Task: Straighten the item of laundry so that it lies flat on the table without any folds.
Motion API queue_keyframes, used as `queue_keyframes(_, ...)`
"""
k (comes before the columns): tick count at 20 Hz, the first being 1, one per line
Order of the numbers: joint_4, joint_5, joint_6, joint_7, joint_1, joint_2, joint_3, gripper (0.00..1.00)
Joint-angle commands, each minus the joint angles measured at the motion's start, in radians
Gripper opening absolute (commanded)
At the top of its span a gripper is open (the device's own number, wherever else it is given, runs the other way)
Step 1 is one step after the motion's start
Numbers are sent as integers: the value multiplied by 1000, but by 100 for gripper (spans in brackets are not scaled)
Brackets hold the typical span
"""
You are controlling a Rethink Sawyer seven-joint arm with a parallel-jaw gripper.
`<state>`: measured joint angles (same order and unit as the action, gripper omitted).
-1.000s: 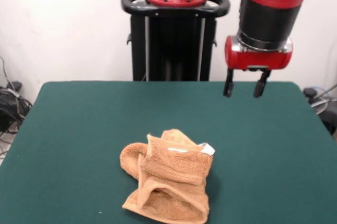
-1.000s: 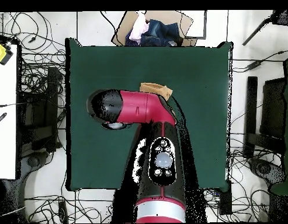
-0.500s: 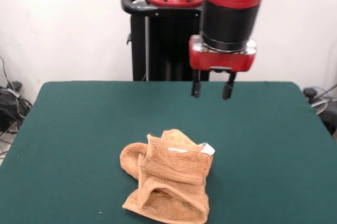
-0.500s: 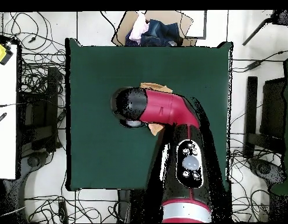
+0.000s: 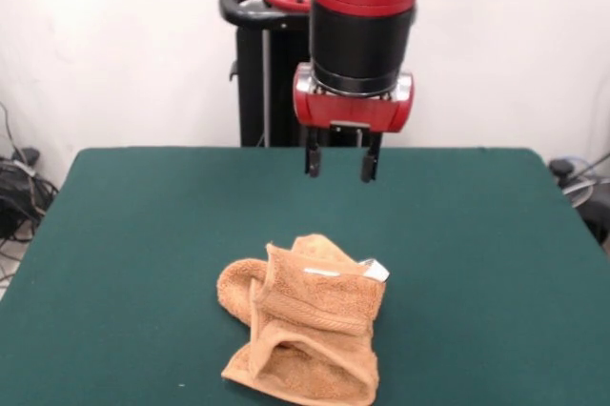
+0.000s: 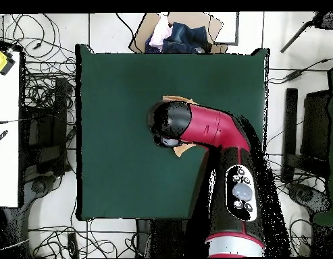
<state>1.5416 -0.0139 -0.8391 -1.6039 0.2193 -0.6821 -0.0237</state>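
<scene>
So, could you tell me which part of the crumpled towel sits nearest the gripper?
The towel's far end, the one with the small white tag; the open gripper hovers above the towel.

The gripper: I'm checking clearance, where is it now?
In the front view the open gripper hangs above the crumpled towel, toward the table's far side.

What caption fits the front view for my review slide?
Open gripper hovers above a crumpled, folded towel on the green table.
</scene>
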Motion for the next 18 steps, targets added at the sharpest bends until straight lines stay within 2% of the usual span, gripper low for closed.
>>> queue_keyframes(1, 72, -53, 47, -49, 1, 34, 52, 100)
queue_keyframes(7, 52, -46, 61, -54, 12, 90, 62, 100)
queue_keyframes(18, 60, -18, 67, -50, 40, 130, 79, 100)
